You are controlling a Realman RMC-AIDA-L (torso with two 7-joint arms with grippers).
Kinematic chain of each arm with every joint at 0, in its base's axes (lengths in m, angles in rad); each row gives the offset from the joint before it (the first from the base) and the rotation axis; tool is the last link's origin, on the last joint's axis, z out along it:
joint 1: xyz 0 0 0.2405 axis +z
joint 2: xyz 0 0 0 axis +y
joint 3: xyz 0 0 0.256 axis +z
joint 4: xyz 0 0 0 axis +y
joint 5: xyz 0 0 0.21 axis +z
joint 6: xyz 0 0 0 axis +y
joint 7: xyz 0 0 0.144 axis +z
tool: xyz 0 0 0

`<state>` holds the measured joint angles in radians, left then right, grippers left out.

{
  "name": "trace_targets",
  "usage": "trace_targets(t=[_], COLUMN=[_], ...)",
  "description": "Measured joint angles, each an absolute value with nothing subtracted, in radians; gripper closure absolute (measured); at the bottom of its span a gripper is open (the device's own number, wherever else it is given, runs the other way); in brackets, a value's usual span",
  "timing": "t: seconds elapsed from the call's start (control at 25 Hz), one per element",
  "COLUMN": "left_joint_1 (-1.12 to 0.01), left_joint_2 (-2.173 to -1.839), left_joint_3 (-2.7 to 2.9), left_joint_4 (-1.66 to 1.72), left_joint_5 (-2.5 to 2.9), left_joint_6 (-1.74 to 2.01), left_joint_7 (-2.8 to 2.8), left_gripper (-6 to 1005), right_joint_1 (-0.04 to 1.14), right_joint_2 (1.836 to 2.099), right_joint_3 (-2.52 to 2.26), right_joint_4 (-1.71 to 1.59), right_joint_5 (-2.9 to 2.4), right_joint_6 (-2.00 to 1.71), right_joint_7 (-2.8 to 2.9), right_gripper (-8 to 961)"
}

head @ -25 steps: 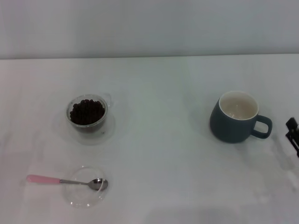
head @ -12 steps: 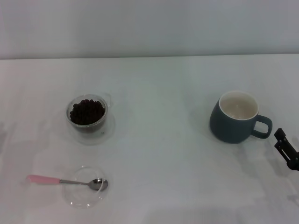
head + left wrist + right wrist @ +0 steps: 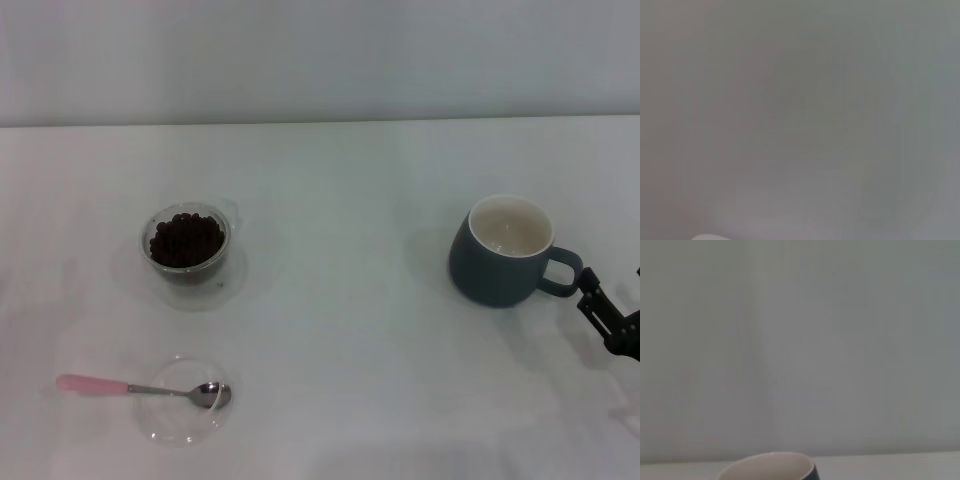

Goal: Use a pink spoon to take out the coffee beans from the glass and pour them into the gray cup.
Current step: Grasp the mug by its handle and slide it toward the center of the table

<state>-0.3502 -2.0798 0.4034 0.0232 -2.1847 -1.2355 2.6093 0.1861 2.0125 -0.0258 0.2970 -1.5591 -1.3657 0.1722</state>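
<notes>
Risk, as we judge it, sits at the gray cup (image 3: 503, 250), whose handle the right gripper (image 3: 606, 318) nearly touches (its fingers are open), while the pink spoon (image 3: 140, 388), glass (image 3: 188, 243) and coffee beans (image 3: 186, 238) lie well apart.

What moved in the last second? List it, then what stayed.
The right claw crept in from the table's right edge toward the cup handle, touching nothing. Spoon, dish, glass and beans stayed put. The left claw is not in view.
</notes>
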Motion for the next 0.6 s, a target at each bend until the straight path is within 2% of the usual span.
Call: trace_targets(t=[0.6], left_joint_1=[-0.33], left_joint_2=[-2.078], left_joint_3=[0.411], left_joint_4=[0.006], left_joint_5=[-2.168], left_joint_6=[-1.253], left_joint_7=[2.609], left_gripper=[300], right_joint_1=[0.223], right_joint_2=[2.014], right_joint_3=[-0.019], right_joint_4=[0.3], right_joint_5=[-1.555], right_joint_6=[-1.245], right_joint_7=[0.172], right_gripper=[145])
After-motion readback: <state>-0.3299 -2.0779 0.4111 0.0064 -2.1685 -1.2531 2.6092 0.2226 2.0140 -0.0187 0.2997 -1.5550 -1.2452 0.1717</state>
